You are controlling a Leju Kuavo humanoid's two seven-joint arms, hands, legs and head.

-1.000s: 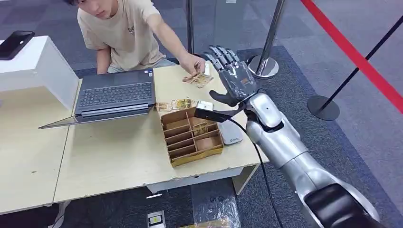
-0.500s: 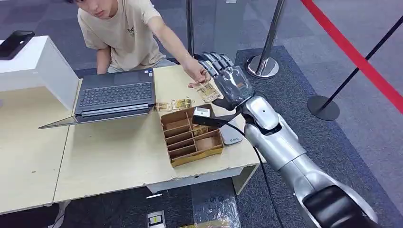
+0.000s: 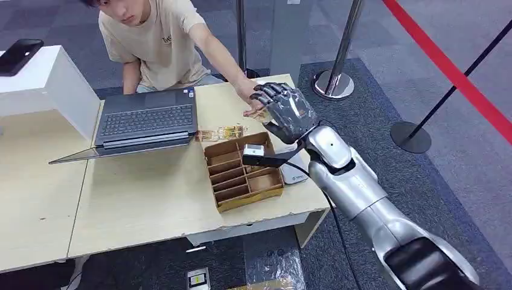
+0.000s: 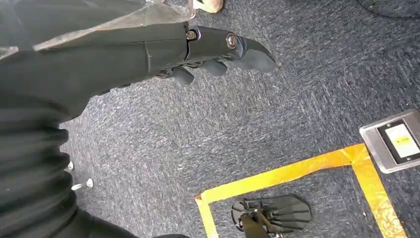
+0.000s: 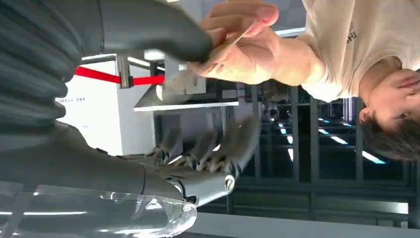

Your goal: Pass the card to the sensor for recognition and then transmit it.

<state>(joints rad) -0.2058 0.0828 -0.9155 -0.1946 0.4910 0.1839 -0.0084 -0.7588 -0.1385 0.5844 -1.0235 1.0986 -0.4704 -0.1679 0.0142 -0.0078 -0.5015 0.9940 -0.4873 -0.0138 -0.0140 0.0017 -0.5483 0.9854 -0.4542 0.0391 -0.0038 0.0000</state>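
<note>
Right hand (image 3: 284,110) lowered with fingers now curled at person's hand (image 3: 250,96), thin tan card (image 5: 235,38) edge-on, grasp unclear

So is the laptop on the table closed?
No, the laptop lies open on the table, with its keyboard facing up in the head view.
</note>
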